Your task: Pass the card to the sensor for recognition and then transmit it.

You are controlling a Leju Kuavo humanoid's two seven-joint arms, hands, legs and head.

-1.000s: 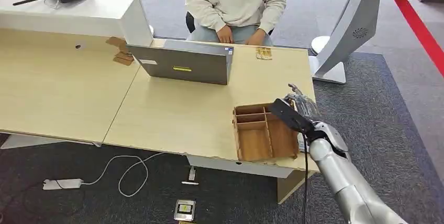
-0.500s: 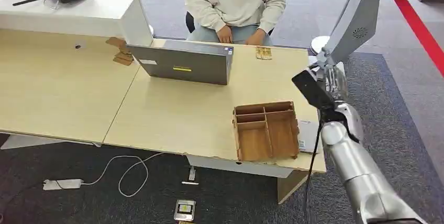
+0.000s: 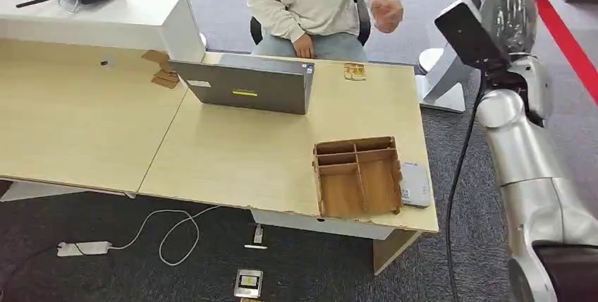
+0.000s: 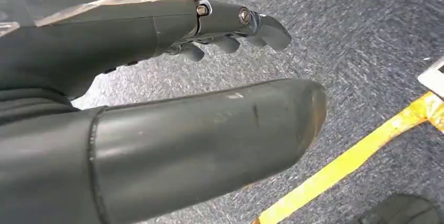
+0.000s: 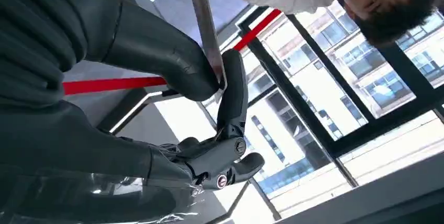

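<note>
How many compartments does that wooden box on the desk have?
4 visible in the wooden box: two large side-by-side ones nearest the desk edge, a narrow one above the left large one, and a strip along the far side, which may be subdivided.

Seen edge-on in the right wrist view, the card (image 5: 207,30) pinched in the right hand (image 5: 209,93) — face unreadable, far end cut off by the frame. Blurred in the head view, the person's raised hand (image 3: 386,14), with the head cropped by the top edge. Right beside the wooden tray (image 3: 358,175) on the desk (image 3: 233,154), a pale flat device (image 3: 416,183) — label too small to read.
</note>
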